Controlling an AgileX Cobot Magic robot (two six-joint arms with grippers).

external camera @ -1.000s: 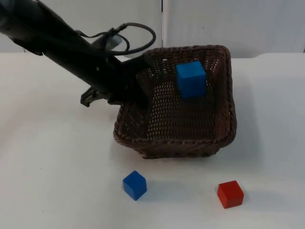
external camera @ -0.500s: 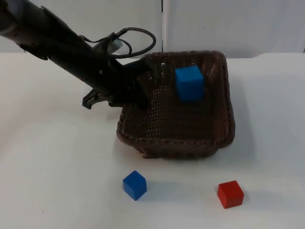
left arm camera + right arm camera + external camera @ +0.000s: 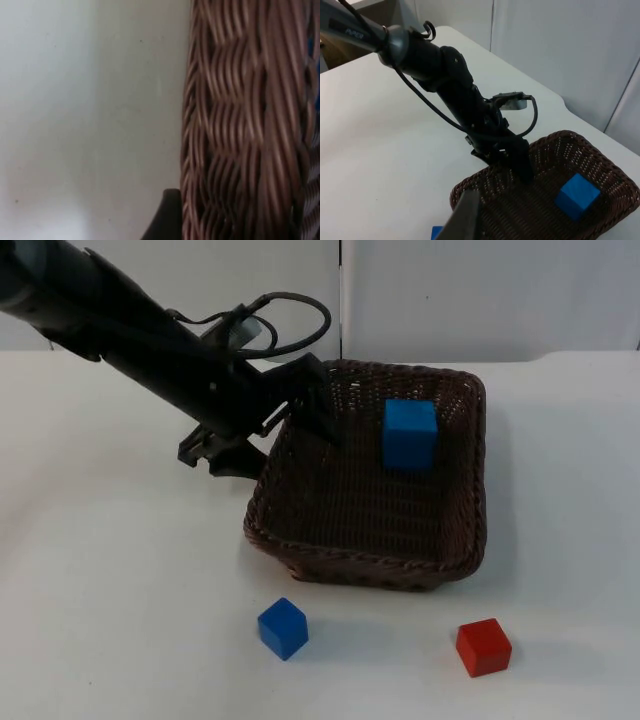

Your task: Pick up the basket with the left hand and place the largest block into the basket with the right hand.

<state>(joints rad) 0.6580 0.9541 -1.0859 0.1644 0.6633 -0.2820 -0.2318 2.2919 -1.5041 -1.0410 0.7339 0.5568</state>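
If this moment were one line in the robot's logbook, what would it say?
left claw: on basket rim | large blue block: in basket | small blue block, red block: on table | right arm: waiting

I see the left pincer (image 3: pixel 520 167) open at the left wall of the brown wicker basket (image 3: pixel 600 165), which sits on the white desk (image 3: pixel 380 150). Large blue block (image 3: pixel 576 196) lies inside it.

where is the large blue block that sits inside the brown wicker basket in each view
Top view: the large blue block rests in the brown wicker basket, toward its far right corner.
Left wrist view: basket wall; a blue sliver at the edge may be the block, I can't tell.
Right wrist view: the block lies inside the basket.
Shared landmark: the left gripper at the basket rim.
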